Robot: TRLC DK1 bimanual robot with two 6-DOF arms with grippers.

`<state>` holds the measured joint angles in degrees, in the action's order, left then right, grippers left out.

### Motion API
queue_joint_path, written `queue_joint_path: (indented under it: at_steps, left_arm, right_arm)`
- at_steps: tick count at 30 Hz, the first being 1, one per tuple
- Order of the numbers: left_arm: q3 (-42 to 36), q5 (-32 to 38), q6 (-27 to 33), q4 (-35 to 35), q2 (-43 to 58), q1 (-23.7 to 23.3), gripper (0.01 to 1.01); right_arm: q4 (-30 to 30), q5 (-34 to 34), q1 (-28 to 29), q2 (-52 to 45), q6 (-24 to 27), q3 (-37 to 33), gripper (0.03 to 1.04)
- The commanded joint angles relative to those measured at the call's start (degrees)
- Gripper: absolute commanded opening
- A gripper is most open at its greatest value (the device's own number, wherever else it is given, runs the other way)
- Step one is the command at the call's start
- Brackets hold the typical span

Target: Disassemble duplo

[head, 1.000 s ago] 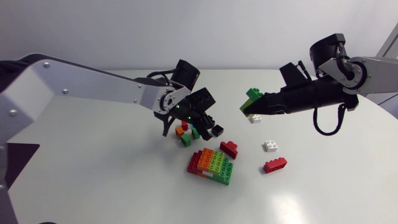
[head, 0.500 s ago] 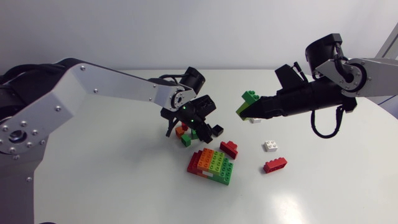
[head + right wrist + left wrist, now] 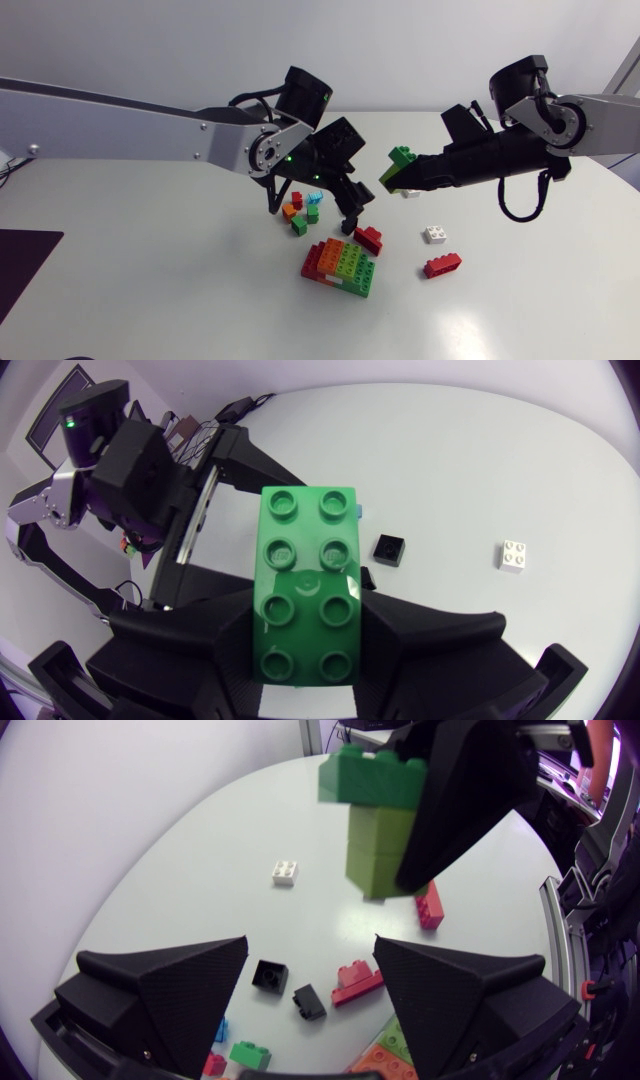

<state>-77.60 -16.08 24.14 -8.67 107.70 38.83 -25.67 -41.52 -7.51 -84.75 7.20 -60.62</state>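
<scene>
Partly done: loose bricks lie scattered on the table, but a multicoloured block, at 6 o'clock from the open, empty left gripper, is still joined. The right gripper clamps an unsplit green three-brick stack aloft.

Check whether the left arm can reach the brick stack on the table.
Probably yes: the left pincer is open and empty, hanging close by the stack, with nothing between them.
</scene>
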Motion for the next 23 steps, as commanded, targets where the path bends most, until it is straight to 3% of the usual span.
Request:
queue_joint_path:
  at_steps: [1,20,22,23]
  left_arm:
    - [2.5,-0.2,-2.2,0.7,-0.9,0.5,0.903]
    - [2.8,-0.9,-6.3,5.8,-2.1,3.1,0.902]
    - [2.6,-0.9,-6.7,6.0,-2.1,3.2,0.870]
    - [2.6,-0.9,-6.7,6.4,-2.1,3.2,0.810]
  right_arm:
    - [1.0,0.6,-0.1,-1.5,-2.0,-0.8,0.27]
    - [2.9,1.8,-4.1,-2.3,-4.7,-0.2,0.27]
    - [3.0,1.8,-4.2,-2.4,-4.7,0.1,0.27]
    - [3.2,1.8,-4.2,-2.3,-4.7,0.2,0.27]
